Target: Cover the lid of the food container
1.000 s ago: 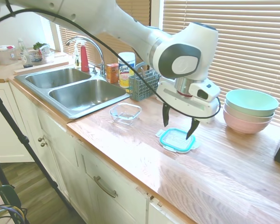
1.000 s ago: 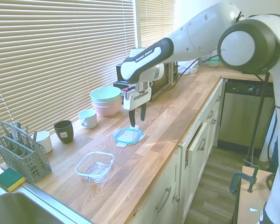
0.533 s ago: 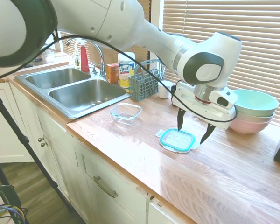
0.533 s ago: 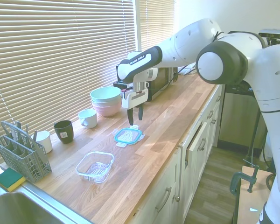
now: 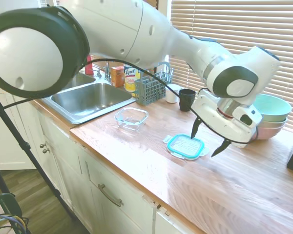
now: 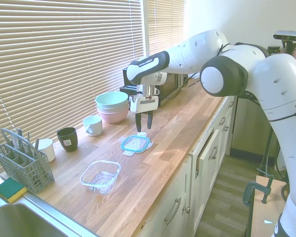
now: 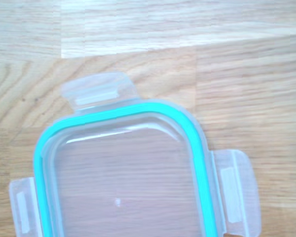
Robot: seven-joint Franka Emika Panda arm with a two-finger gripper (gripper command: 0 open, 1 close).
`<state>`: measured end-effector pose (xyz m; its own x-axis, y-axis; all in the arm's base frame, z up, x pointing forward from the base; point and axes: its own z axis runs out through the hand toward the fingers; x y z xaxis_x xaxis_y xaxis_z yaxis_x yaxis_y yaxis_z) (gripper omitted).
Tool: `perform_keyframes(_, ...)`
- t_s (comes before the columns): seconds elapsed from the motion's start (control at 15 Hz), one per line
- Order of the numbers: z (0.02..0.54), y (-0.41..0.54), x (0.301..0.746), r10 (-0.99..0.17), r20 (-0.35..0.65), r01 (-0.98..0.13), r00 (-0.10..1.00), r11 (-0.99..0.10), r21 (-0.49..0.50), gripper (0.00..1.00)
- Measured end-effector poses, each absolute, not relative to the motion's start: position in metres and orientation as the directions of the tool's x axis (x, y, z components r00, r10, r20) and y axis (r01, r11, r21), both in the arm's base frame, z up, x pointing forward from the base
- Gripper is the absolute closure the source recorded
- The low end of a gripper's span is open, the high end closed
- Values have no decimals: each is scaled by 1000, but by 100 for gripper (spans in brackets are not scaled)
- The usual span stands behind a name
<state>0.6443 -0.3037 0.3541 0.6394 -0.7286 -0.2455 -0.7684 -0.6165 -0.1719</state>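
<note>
flat clear plastic lid with teal rim (image 5: 186, 146) lies on wooden table (image 5: 244, 180); light, slippery; grip a rim edge. hand (image 5: 208, 142) spread, empty.

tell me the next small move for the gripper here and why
Probably slide back over the lid and lower. The gripper hangs open, empty, off the lid's far edge, toward the bowls. The lid lies flat on the counter, apart from the food container, so it must be grasped first.

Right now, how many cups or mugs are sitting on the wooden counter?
3, in a row along the blinds: a white mug beside the stacked bowls, a dark cup, and a white cup by the grey cutlery basket.
</note>
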Motion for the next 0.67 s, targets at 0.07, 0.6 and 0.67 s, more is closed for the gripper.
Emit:
perform_keyframes(0.07,351,-307,645,-729,-254,-771,636,-612,-176,0)
perform_keyframes(0.6,342,-309,656,-707,-316,-773,633,-600,-205,0)
perform_keyframes(0.67,338,-309,658,-702,-329,-774,632,-599,-208,0)
